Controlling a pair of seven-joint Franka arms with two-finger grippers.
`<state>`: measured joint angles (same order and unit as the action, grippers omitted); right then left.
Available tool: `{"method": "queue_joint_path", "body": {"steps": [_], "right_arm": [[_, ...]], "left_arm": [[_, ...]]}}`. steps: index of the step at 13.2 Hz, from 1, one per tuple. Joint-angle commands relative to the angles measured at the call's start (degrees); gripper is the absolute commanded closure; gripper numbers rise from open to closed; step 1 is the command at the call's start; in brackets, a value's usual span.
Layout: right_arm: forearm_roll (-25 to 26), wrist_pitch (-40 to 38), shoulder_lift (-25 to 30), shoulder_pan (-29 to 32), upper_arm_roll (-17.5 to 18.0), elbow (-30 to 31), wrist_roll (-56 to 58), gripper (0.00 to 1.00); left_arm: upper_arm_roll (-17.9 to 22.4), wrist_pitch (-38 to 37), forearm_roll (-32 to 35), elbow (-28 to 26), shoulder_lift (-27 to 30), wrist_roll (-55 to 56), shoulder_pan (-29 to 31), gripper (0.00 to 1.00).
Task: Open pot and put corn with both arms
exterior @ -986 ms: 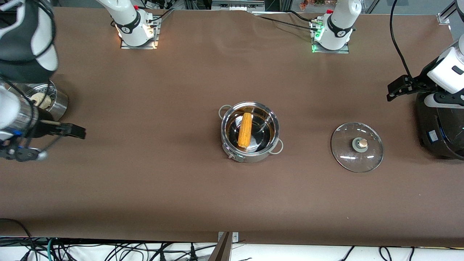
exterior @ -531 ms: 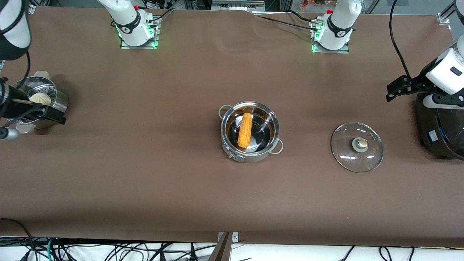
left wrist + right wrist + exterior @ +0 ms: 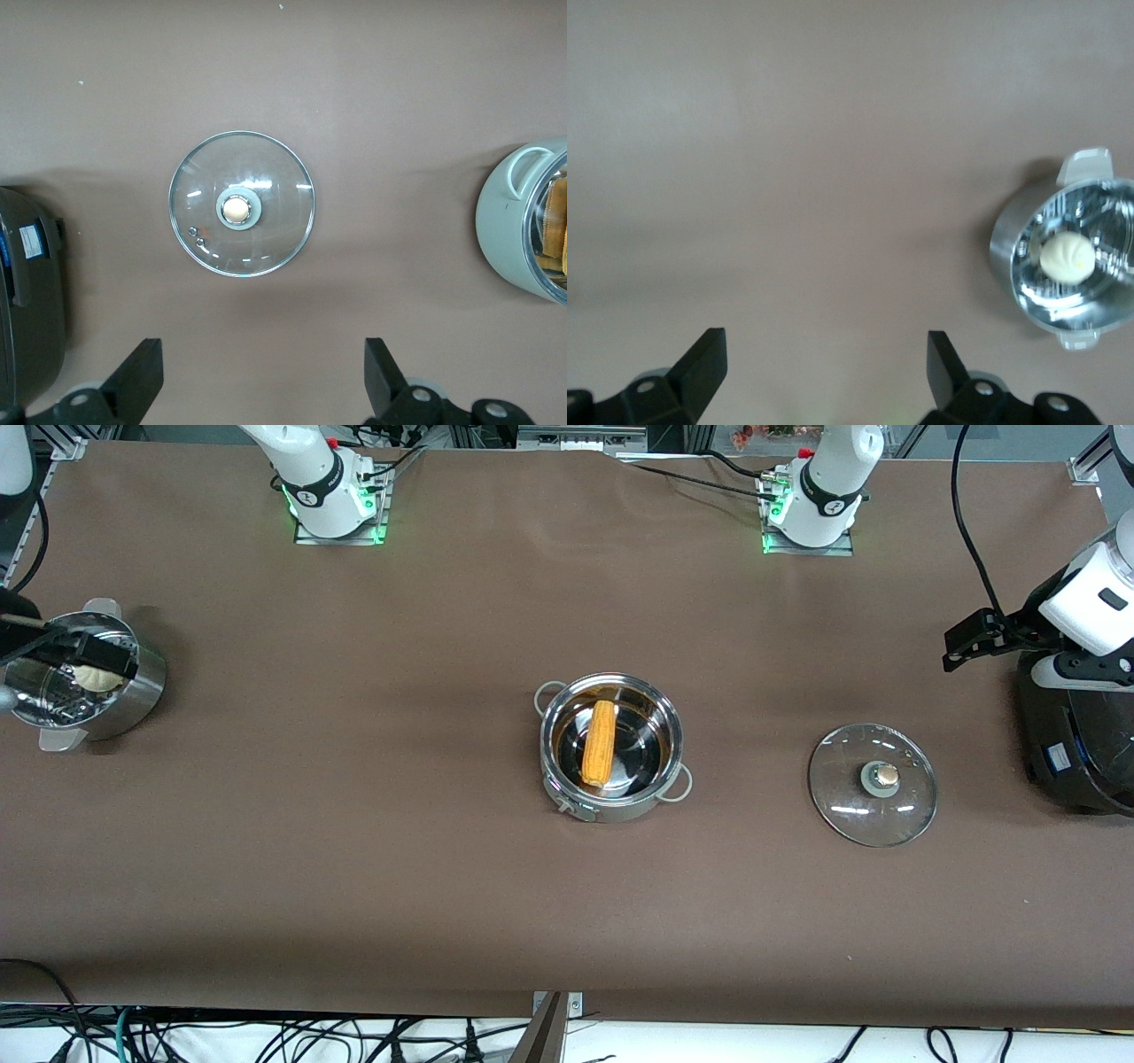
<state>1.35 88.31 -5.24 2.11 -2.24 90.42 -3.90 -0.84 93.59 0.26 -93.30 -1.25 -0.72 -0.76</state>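
The steel pot (image 3: 613,808) stands uncovered at the table's middle. The corn (image 3: 599,755) lies inside it. The glass lid (image 3: 873,815) with its tan knob lies flat on the table, beside the pot toward the left arm's end. My left gripper (image 3: 967,646) is open and empty, up in the air by the black cooker. Its wrist view shows the lid (image 3: 266,239), the pot's wall (image 3: 505,221) and a bit of corn (image 3: 556,226). My right gripper (image 3: 106,660) is open and empty, over the steamer pot.
The perforated steamer pot (image 3: 146,691) with a white bun (image 3: 96,681) stands at the right arm's end; it also shows in the right wrist view (image 3: 1010,257). The big black cooker (image 3: 1076,753) stands at the left arm's end, beside the lid.
My right arm has drawn back toward its end of the table, its gripper now over the steamer pot. The left arm, pot, corn and lid have not moved.
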Motion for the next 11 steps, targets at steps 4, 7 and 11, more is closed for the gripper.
{"method": "queue_joint_path", "body": {"steps": [4,7,11], "right_arm": [[-3.53,-2.27,4.36,-0.09,1.45,1.61,4.93,0.00],[-4.95,0.46,4.00,-0.09,1.45,1.96,7.32,0.00],[-3.11,0.11,4.53,0.00,1.37,2.22,7.32,0.00]], "left_arm": [[0.13,-1.48,1.06,1.98,-0.86,0.28,-0.38,0.00],[0.05,-1.48,1.14,1.98,-0.86,0.19,-0.47,0.00],[-0.04,-1.57,1.06,1.98,-0.86,0.19,-0.47,0.00]]}}
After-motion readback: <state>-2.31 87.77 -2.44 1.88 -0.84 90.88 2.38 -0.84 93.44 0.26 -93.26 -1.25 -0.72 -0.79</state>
